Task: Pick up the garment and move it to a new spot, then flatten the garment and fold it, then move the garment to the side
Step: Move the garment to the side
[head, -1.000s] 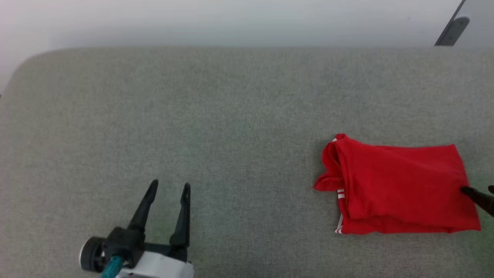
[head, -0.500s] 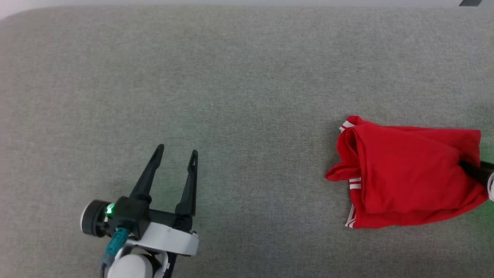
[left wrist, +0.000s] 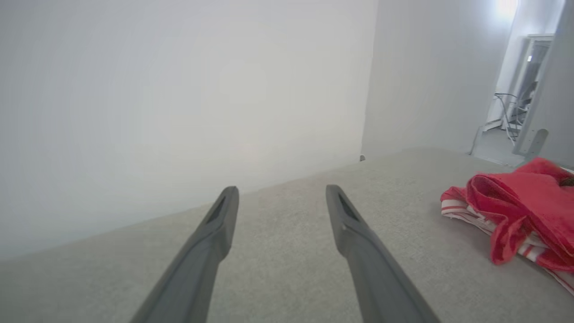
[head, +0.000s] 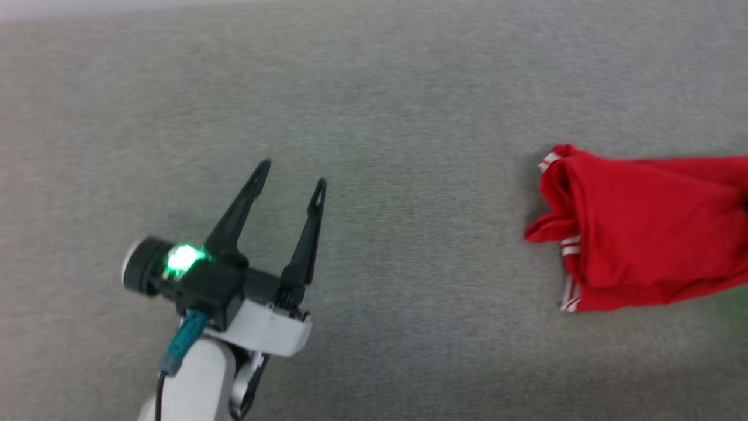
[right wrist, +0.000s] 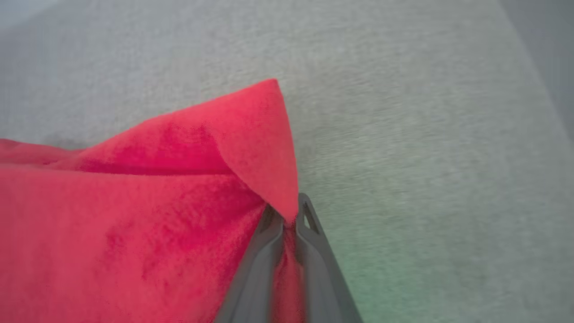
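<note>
The folded red garment [head: 643,228] lies at the right edge of the head view on the grey surface, its red-and-white striped trim showing at its left side. In the left wrist view the garment [left wrist: 515,211] sits far to the right. My right gripper [right wrist: 289,215] is shut on a corner of the garment [right wrist: 134,215], with the cloth pinched between its fingers and lifted into a peak. My left gripper [head: 290,175] hovers over bare surface at the lower left, open and holding nothing; its fingers [left wrist: 210,251] stand well apart.
A grey felt-like surface [head: 374,117] spreads across the view. A white wall [left wrist: 179,89] rises behind it, and a doorway with a grey post [left wrist: 531,143] lies at the far right of the left wrist view.
The head camera has tilted down. The garment has shifted rightwards in the head view, its right part now past the frame edge. The left gripper stays open.
</note>
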Robot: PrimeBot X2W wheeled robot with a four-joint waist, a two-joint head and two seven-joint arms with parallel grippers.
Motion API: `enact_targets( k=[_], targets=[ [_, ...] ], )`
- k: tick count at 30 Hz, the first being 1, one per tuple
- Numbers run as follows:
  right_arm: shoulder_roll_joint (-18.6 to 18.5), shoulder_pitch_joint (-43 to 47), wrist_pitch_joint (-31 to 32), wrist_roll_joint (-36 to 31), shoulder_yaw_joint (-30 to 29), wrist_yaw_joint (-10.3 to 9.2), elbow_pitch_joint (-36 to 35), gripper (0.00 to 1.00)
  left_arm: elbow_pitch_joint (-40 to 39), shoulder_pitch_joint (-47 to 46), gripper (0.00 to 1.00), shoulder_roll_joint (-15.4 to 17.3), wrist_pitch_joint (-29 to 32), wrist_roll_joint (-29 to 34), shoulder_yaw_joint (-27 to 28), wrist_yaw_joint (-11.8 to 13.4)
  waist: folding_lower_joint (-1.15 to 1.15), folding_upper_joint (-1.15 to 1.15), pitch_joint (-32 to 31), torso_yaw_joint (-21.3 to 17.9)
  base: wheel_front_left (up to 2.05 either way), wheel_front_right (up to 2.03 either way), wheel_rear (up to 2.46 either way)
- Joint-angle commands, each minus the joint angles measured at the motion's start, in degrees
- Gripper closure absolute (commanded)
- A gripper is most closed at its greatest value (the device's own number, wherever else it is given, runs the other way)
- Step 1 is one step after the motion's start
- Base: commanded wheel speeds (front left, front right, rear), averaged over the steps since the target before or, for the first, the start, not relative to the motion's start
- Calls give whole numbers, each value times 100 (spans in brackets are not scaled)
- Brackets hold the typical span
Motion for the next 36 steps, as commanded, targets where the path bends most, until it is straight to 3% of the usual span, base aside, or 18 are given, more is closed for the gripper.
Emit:
enact_targets(
  k=[1,11,20,28,36],
  targets=[
    [-48,-91,-90,22,-39,-11,45,100,-16,-175,0,56,2,36,-40,-20,0,0,248,-384,0,0,0],
    [-110,-1101,-949,-72,-172,-11,997,100,226,-2026,0,660,2,17,-1173,-19,0,0,1012,-1008,0,0,0],
    [-102,-2286,-1935,-649,-59,-11,2277,100,586,-3587,0,694,2,-115,-1878,-17,0,0,1532,-1073,0,0,0],
    [53,-2931,-2565,-1037,192,-11,3059,100,799,-4214,0,668,2,-180,-2104,-16,0,0,1769,-1095,0,0,0],
    [155,-3215,-3062,-1274,392,-12,3612,100,920,-4252,0,737,2,-265,-2140,-17,0,0,1821,-1040,0,0,0]
  ],
)
